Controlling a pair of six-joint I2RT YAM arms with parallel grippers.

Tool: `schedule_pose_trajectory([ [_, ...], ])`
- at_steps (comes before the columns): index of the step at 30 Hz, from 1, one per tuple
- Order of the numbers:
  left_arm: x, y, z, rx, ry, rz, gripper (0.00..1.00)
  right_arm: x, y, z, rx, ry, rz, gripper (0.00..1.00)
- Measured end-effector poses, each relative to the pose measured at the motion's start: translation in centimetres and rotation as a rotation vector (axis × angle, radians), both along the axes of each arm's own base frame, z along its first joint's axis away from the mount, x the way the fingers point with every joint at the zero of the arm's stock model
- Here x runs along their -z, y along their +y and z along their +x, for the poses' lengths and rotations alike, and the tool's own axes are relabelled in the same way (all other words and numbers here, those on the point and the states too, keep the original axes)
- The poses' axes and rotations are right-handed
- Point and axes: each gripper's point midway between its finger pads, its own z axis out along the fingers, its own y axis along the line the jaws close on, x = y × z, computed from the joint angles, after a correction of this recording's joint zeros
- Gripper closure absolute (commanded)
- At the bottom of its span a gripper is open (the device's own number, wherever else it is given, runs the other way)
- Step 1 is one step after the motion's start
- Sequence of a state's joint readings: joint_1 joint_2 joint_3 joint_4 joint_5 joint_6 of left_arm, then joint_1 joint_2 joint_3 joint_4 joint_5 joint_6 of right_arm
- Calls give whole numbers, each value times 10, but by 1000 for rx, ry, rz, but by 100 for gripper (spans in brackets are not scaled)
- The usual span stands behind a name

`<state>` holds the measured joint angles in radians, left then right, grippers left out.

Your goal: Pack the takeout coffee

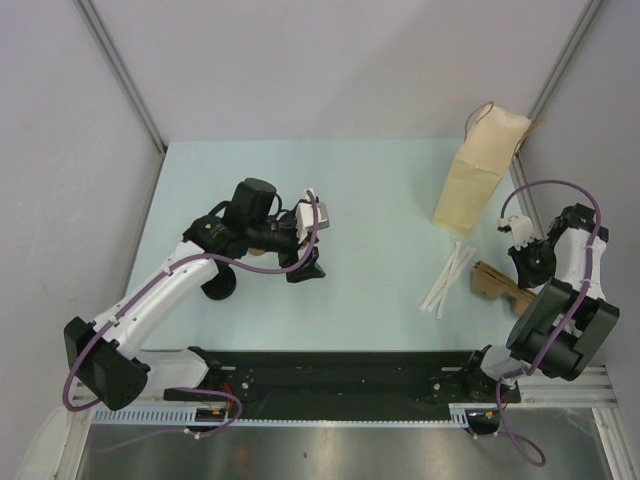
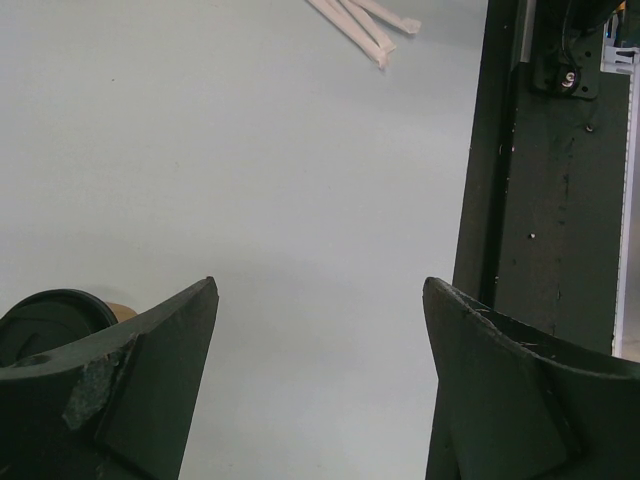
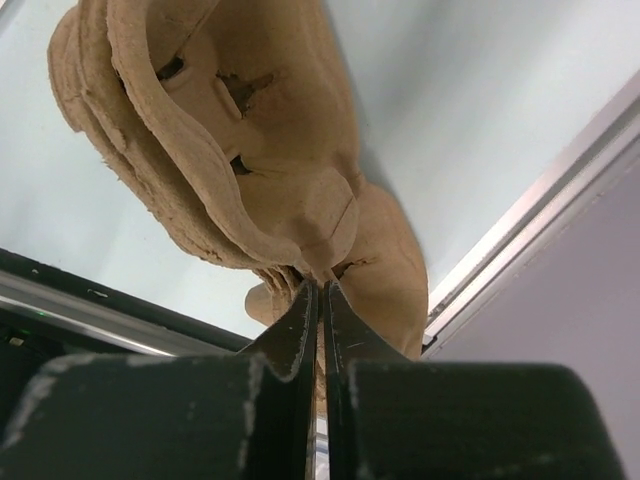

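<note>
One takeout coffee cup (image 2: pixel 60 312), tan with a black lid, peeks out at the lower left of the left wrist view, just outside the left finger. My left gripper (image 2: pixel 320 290) (image 1: pixel 302 270) is open over bare table, nothing between its fingers. In the top view the left arm covers most of that cup. My right gripper (image 3: pixel 321 285) (image 1: pixel 513 283) is shut on the thin edge of the brown moulded-pulp cup tray (image 3: pixel 230 150) (image 1: pixel 492 281) at the table's right side. The tall tan paper bag (image 1: pixel 478 175) stands at the back right.
Several white wrapped straws (image 1: pixel 448 276) (image 2: pixel 365 20) lie between the bag and the tray. The black mounting rail (image 1: pixel 330 375) (image 2: pixel 540 200) runs along the near edge. Grey walls close in the table on the left, back and right.
</note>
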<state>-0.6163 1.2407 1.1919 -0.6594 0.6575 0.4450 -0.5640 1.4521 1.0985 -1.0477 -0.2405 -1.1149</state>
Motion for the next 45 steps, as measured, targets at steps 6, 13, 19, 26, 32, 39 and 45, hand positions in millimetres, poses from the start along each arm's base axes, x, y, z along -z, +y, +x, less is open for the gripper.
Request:
schedule_pose_trajectory([
  [6, 0, 0, 0, 0, 0, 0, 11, -19, -1, -3, 2, -90, -72, 100],
  [13, 0, 0, 0, 0, 0, 0, 11, -43, -3, 1, -1, -191, -139, 100],
  [19, 0, 0, 0, -1, 0, -1, 12, -41, -4, 7, -20, -245, -206, 100],
  [26, -1, -8, 0, -2, -44, -38, 13, -26, 5, 6, -45, -232, -206, 100],
  [32, -1, -65, -34, 171, -208, -96, 7, -22, 10, 7, -45, -230, -172, 100],
  [39, 24, -147, -25, 345, -527, -209, 0, -23, 14, 8, -63, -243, -149, 100],
  [45, 72, -216, -2, 438, -634, -245, 0, -22, 11, 0, -63, -243, -124, 100],
])
